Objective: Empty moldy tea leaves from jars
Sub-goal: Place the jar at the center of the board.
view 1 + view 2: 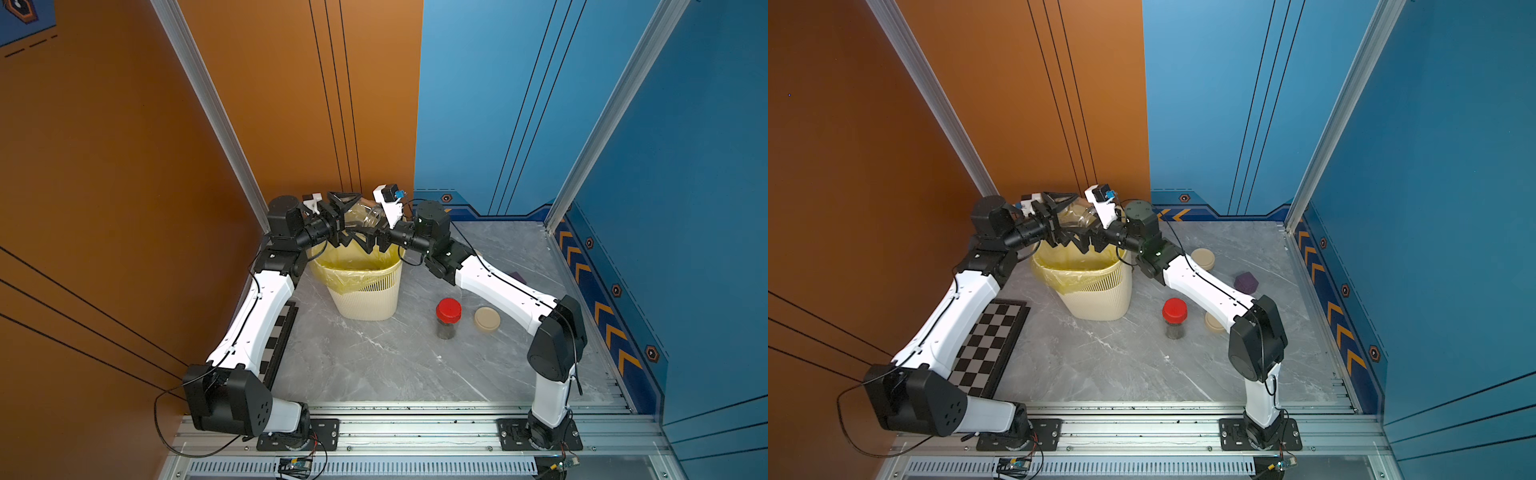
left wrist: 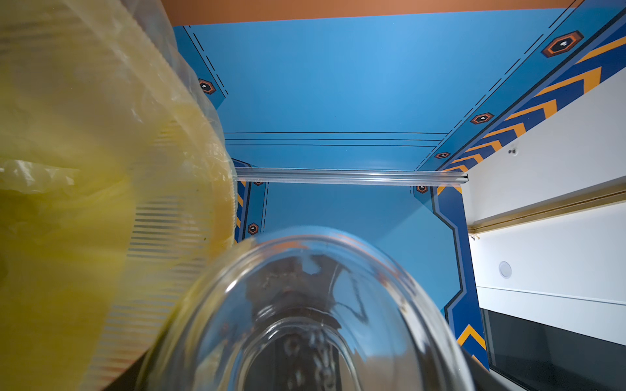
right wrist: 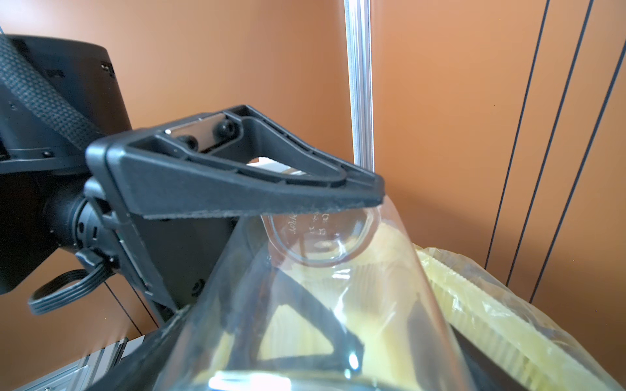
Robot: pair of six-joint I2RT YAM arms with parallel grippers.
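A clear, lidless jar (image 1: 365, 216) (image 1: 1079, 216) hangs tilted over the bin between both grippers, and I can see straight through it. My left gripper (image 1: 357, 222) (image 1: 1071, 222) is shut on it near the base; one of its fingers (image 3: 237, 189) presses the glass (image 3: 321, 287). My right gripper (image 1: 376, 226) (image 1: 1096, 226) stands open around the jar's mouth end. The glass (image 2: 305, 321) fills the lower middle of the left wrist view. A red-lidded jar (image 1: 448, 318) (image 1: 1174, 318) stands on the table with dark tea leaves (image 1: 446, 330) inside.
The cream slatted bin (image 1: 365, 299) (image 1: 1096, 299) with its yellow bag (image 1: 353, 266) stands under the grippers. A loose beige lid (image 1: 487, 319) lies right of the red jar. Another beige lid (image 1: 1203, 258) and a purple block (image 1: 1246, 282) sit behind the right arm. A chessboard (image 1: 984, 345) lies at the left.
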